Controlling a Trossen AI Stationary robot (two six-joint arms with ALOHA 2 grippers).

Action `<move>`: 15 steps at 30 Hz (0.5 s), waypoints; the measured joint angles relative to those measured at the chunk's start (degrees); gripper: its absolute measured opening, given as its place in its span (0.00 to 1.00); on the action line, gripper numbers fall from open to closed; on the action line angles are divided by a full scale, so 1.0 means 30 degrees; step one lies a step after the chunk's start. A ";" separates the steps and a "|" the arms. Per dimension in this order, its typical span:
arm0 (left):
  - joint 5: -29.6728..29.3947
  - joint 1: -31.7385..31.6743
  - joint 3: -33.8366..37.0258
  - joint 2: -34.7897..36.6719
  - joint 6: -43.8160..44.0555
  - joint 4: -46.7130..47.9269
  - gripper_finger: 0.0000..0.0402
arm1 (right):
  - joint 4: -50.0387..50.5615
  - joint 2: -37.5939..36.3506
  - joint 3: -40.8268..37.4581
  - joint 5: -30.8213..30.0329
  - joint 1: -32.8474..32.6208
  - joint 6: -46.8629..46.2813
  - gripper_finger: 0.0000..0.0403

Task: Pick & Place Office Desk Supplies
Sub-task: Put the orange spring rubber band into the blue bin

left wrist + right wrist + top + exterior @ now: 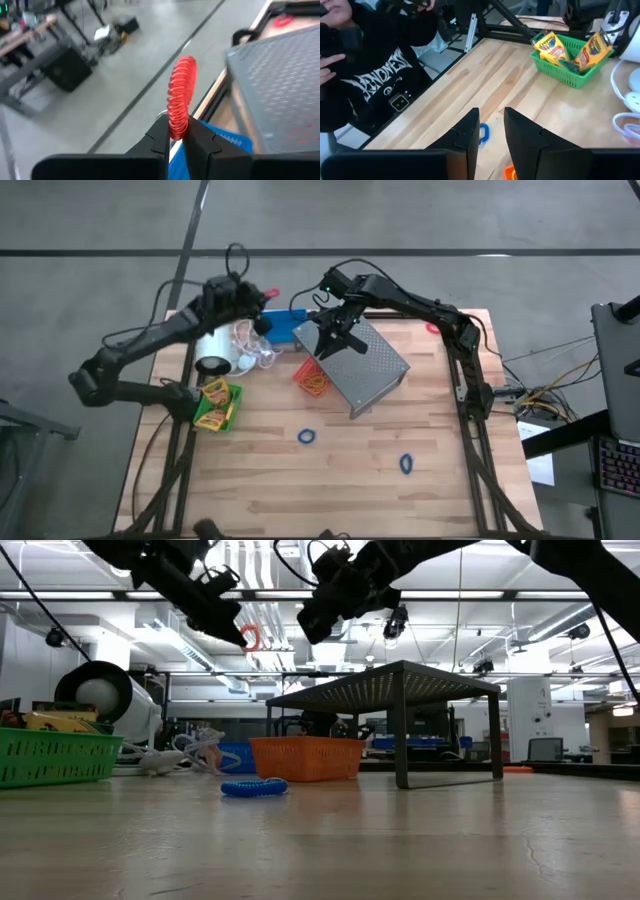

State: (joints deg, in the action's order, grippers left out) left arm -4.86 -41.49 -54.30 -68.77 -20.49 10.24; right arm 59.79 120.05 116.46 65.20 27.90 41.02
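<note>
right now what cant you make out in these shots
- Blue bin: high view, mostly hidden under the left hand and right hand; contents unseen.
- Red ring band: left wrist view, lower end hidden between that hand's fingers.
- Orange bin: low view, contents hidden by its wall.

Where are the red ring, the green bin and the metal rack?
Red ring (180, 95): left wrist view, middle of its coil.
Green bin (232, 406): high view, right wall.
Metal rack (372, 365): high view, perforated top.

We've got a grey rack (368, 367) mid-desk (330, 470), a white roll (218, 350) with cord (256, 352) alongside, and a person (367, 65) out front.
</note>
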 joint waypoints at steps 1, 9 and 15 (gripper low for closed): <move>0.0001 -0.0270 -0.0531 -0.0486 0.0007 0.0506 0.09 | 0.0010 0.0000 -0.0096 0.0004 0.0000 0.0040 0.22; 0.0195 -0.0487 -0.5355 -0.6262 -0.0165 0.5666 0.09 | 0.0006 0.0000 -0.1124 0.2020 0.0227 0.1367 0.23; 0.0561 -0.1103 -0.8707 -0.9521 -0.0182 0.8811 0.09 | 0.0002 -0.0176 -0.2308 0.3496 0.1064 0.1596 0.21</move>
State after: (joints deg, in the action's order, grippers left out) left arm -3.18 -44.80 -80.42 -97.33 -21.04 36.68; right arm 59.79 119.52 109.53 75.69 31.09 45.81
